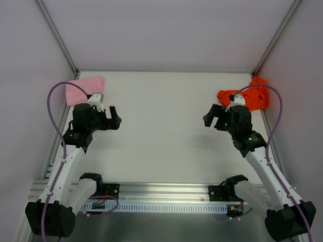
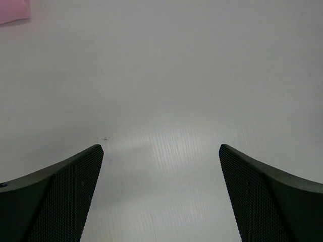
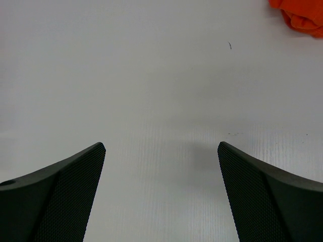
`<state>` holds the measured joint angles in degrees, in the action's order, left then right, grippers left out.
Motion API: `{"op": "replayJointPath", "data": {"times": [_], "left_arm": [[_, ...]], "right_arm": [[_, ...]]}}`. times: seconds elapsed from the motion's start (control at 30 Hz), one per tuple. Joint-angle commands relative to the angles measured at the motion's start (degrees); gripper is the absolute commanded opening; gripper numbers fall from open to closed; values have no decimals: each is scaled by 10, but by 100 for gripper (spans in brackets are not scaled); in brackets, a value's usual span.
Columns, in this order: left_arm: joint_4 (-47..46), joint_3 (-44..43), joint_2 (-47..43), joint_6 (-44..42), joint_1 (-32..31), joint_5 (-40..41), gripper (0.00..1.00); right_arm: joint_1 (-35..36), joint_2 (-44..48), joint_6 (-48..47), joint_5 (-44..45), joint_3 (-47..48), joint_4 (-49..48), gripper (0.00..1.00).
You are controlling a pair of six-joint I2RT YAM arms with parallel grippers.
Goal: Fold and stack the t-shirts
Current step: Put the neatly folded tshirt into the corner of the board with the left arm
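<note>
t-shirts: one pink, one orange

White table inside a pale-walled booth.
The matt white table runs back to a plain back wall, with a left wall and a right wall closing the sides. Slim metal posts rise at the far corners. An aluminium rail lies along the near edge, with a slotted strip just nearer. A tiny dark fleck marks the tabletop.

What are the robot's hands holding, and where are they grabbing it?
Nothing. The left gripper and right gripper are both open and empty; the pink shirt and orange shirt lie apart from them.
</note>
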<state>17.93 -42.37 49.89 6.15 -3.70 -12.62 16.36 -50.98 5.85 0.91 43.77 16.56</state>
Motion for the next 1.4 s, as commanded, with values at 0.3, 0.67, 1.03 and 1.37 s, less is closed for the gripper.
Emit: {"op": "replayJointPath", "data": {"times": [0.3,0.67,1.03,1.37], "left_arm": [[2,-11,-18,-4,0,23,99],[-2,-8,-22,-3,0,34,99],[-1,-8,-23,-2,0,40,99],[-5,-9,-13,-1,0,41,99]], "right_arm": [[1,62,-4,2,-16,1,96],[1,89,-2,16,-31,9,97],[1,98,-2,16,-35,14,97],[0,102,0,17,-37,23,96]]}}
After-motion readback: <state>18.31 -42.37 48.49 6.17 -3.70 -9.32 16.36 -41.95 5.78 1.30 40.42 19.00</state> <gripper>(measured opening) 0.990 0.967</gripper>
